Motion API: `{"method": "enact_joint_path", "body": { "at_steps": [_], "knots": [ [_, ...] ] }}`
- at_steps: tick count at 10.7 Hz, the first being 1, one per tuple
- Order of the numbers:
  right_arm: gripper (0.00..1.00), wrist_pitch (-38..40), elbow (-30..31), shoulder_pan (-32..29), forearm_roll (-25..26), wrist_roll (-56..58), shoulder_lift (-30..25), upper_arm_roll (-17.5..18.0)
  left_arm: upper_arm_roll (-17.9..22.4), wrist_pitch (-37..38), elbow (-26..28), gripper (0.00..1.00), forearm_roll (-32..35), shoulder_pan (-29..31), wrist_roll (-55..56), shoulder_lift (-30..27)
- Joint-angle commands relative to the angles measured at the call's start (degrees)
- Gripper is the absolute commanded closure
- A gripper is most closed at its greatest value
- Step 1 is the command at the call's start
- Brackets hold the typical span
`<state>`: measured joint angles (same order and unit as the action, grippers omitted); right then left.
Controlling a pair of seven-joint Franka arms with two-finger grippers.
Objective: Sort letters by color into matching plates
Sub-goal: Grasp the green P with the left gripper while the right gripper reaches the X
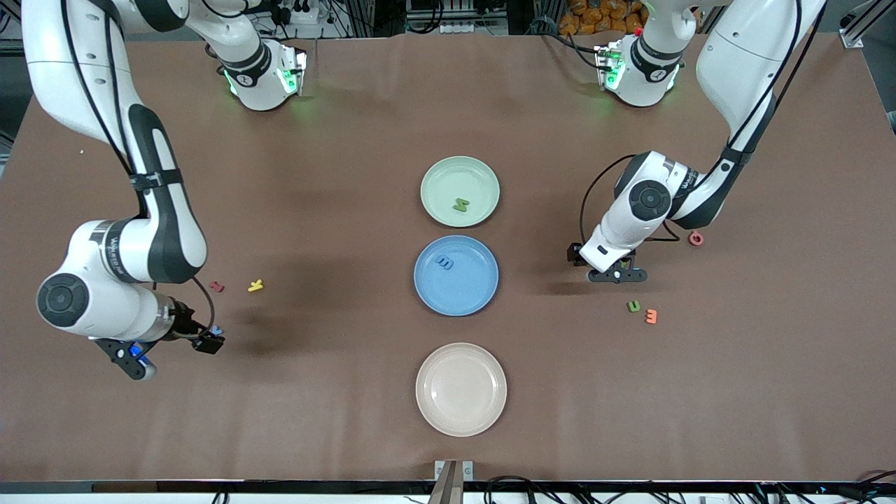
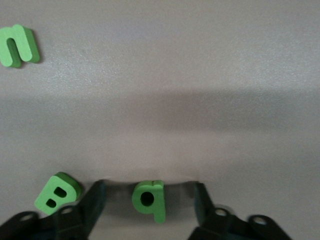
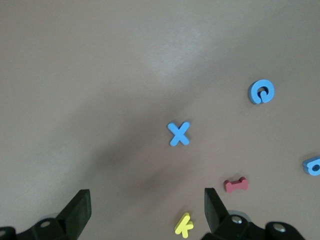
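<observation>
The mint green plate holds one green letter. The blue plate, nearer the camera, holds one blue letter. My left gripper is open and low at the left arm's end; in its wrist view a green letter q lies on the table between its fingers, untouched. A green B and a green n lie nearby. My right gripper is open and empty over the table near a blue X, a blue G and another blue letter.
A beige-pink plate lies nearest the camera. A red letter and a yellow K lie by the right gripper. An orange letter, a green one and a red ring letter lie by the left arm.
</observation>
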<state>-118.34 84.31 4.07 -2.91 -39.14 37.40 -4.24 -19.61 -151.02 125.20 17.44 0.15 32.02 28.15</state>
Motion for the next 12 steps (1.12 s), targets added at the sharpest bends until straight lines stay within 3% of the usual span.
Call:
{"method": "enact_joint_path", "body": {
  "at_steps": [1,3,5,8,12],
  "knots": [
    [0.0,-8.6,7.5,-1.5,-1.0,-1.3,-1.5,0.2,-0.7,-0.9,1.0,0.35,1.6,0.9,-0.3,-0.3],
    [0.0,-12.2,9.3,-2.5,-1.1,-0.9,-0.9,0.2,-0.7,-0.9,1.0,0.61,1.6,0.8,-0.1,-0.3],
    [0.0,-16.0,12.1,-3.2,-1.1,-0.8,-0.5,0.2,-0.7,-0.9,0.8,0.99,1.6,0.7,-0.1,-0.4],
    [0.0,-20.4,13.6,-3.5,-1.0,-0.9,1.5,0.2,-2.3,-0.8,0.3,1.0,1.6,0.6,0.3,-1.3],
    [0.0,-25.4,15.5,-3.7,-1.0,-0.8,2.8,0.2,-12.2,3.0,-3.3,1.0,-0.1,0.7,8.0,-2.4]
  ]
}}
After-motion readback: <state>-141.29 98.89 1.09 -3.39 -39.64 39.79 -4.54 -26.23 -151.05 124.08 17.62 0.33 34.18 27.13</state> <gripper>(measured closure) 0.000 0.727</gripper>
